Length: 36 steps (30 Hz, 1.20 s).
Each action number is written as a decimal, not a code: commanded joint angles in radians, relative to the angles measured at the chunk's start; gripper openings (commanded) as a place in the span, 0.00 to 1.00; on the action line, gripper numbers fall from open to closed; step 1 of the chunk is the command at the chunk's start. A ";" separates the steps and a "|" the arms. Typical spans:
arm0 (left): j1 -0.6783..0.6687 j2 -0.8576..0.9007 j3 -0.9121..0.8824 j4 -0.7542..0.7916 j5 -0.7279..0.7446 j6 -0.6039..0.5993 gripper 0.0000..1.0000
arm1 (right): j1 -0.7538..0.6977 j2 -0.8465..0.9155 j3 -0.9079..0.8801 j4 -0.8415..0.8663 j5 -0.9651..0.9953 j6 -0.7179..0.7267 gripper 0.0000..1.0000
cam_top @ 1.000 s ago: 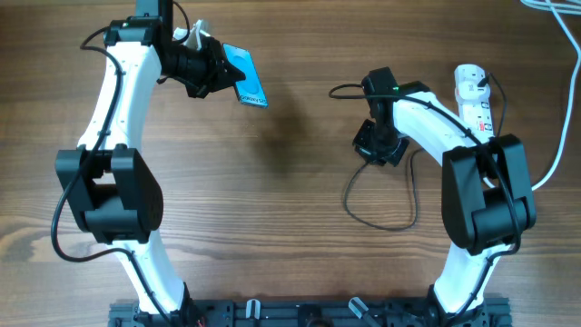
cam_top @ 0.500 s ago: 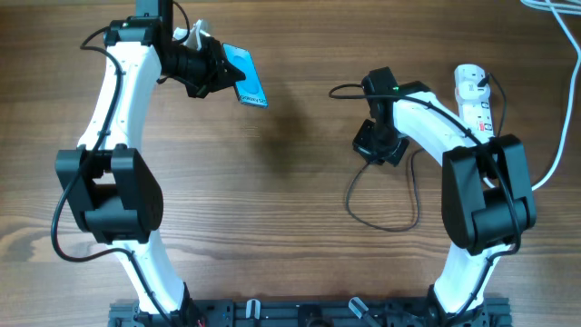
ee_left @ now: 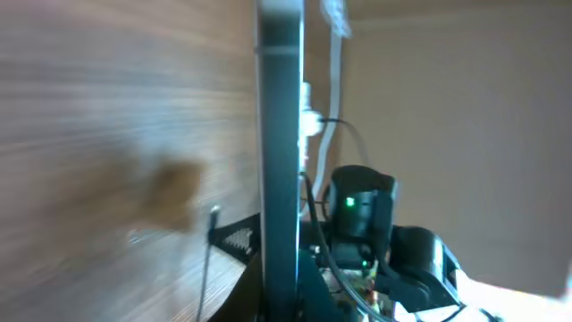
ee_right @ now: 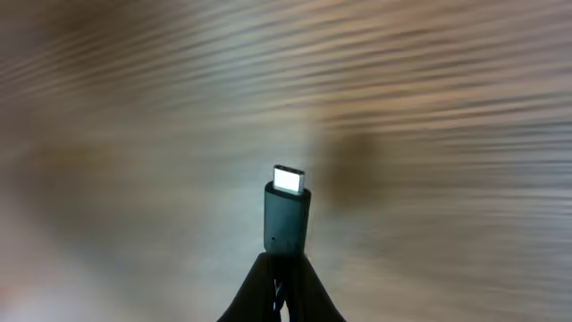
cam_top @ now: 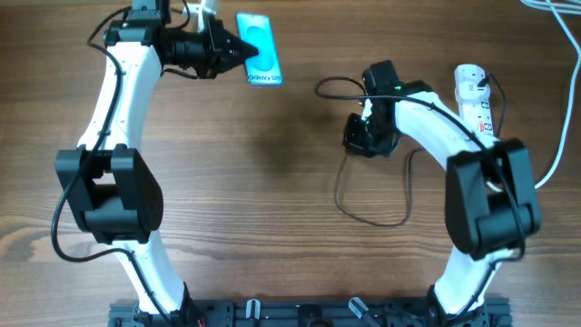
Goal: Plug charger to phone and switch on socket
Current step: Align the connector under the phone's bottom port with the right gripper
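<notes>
**Phone and plug both in hand, nothing mated yet**

Just left of centre, your left gripper [cam_top: 236, 54] is clamped on the phone [cam_top: 260, 60], cyan screen facing the overhead camera. The left wrist view shows the phone edge-on.

Right of centre, your right gripper [cam_top: 357, 136] is pinched shut on the charger [cam_top: 363, 216] just behind its connector tip [ee_right: 287, 213], whose metal end points out bare. The slack cable loops on the table [cam_top: 272, 227], nearer you.

Phone and plug are well apart, so I judge the insertion not yet done. At the far right the socket [cam_top: 474, 95] lies untouched, and its switch is too small to read.

What remains for you is to bring the two together, seat the plug and press the switch.
</notes>
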 commanded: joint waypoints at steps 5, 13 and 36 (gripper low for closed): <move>-0.012 -0.034 0.006 0.067 0.161 0.028 0.04 | 0.014 -0.301 0.013 0.003 -0.229 -0.185 0.04; -0.095 -0.034 0.006 0.117 0.153 0.090 0.04 | 0.132 -0.417 0.013 -0.016 -0.242 -0.266 0.04; -0.138 -0.034 0.006 0.076 0.236 0.190 0.04 | 0.188 -0.417 0.013 0.145 -0.118 -0.065 0.04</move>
